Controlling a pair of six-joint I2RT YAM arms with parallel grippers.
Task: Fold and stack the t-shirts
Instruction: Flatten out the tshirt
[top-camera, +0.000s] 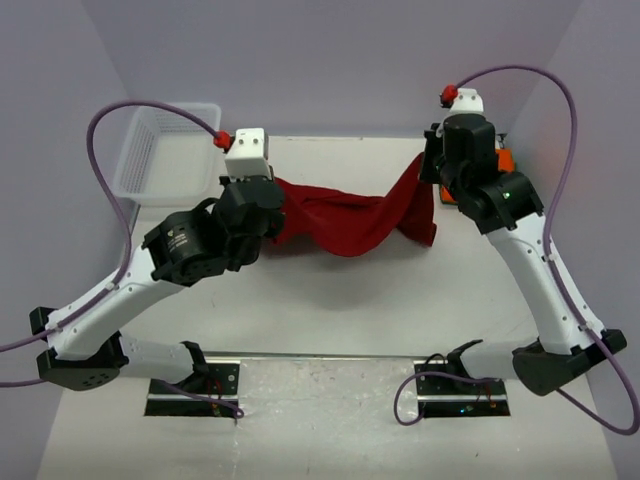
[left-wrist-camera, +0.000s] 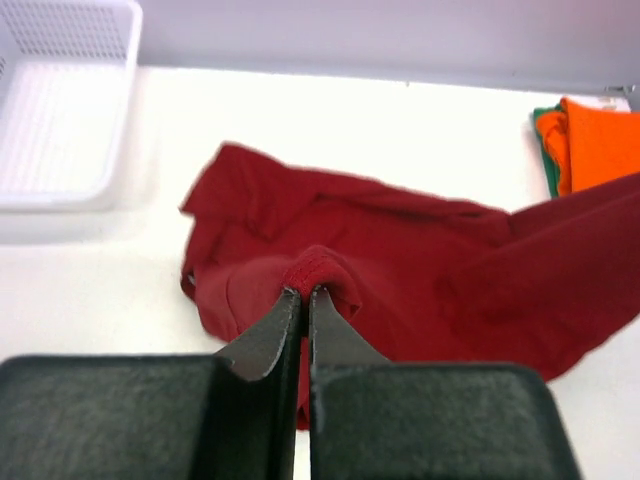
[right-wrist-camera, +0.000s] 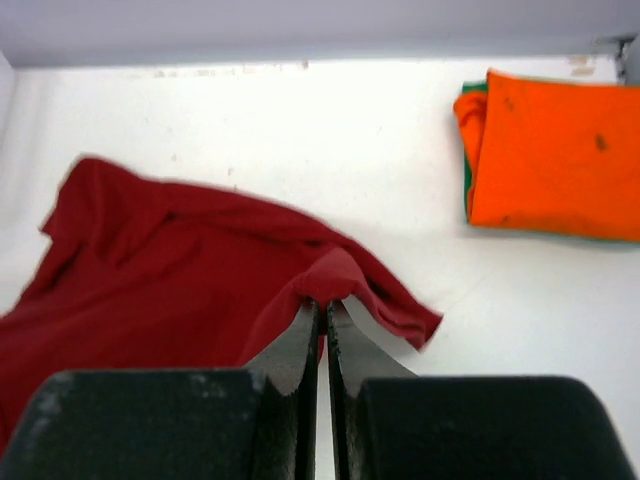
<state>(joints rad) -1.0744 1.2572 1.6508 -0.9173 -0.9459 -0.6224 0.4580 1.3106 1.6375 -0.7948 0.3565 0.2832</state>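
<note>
Red cloth first: the dark red t-shirt is strung between our two hands across the far half of the tabletop. It sags in the middle and its lower folds are bunched. Our left hand is pinched tight on a small ridge of its fabric, and our right hand is clamped the same way on a fold near the other end.

Both bites look shallow to us, so pulling apart could slip the cloth out of one pinch. We also cannot tell whether we hold hem, sleeve or a doubled layer, and a wrong hold would leave the shirt twisted once spread. Near the right hand lies the folded orange t-shirt on a green t-shirt that shows only an edge. A swinging tail of red could drag that stack askew.

Plain, smooth and white, the tabletop carries a white mesh basket at its far left corner, and pale lilac walls close it in.
</note>
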